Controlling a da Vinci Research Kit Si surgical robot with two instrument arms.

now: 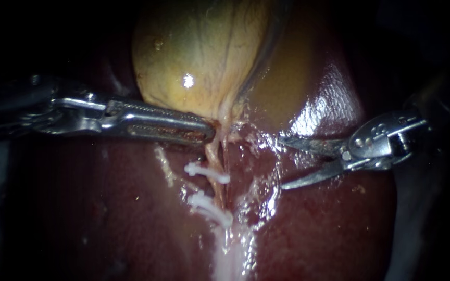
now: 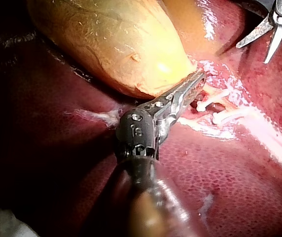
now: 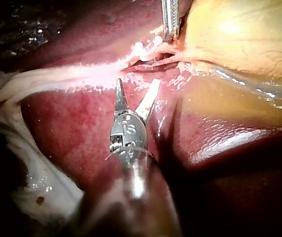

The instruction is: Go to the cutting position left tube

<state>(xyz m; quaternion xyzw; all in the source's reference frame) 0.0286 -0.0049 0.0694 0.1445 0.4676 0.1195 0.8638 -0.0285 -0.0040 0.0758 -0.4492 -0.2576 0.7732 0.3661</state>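
The yellow gallbladder (image 1: 199, 52) lies on the dark red liver (image 1: 105, 208). Below its neck runs a pale tube (image 1: 215, 158) that carries two white clips (image 1: 207, 171) (image 1: 210, 205). My left instrument (image 1: 207, 132) comes in from the left, its long jaws shut on the gallbladder's neck (image 2: 193, 86). My right instrument (image 1: 283, 162) has two blades standing open, right of the tube and apart from it. In the right wrist view the open blades (image 3: 137, 96) point at the clipped tube (image 3: 153, 61), short of it. I cannot tell which tube is the left one.
Wet, glistening liver (image 1: 329, 99) rises right of the gallbladder, close under my right instrument. Whitish tissue (image 1: 230, 255) trails down from the lower clip. In the right wrist view a pale strand (image 3: 57, 76) stretches away from the clips.
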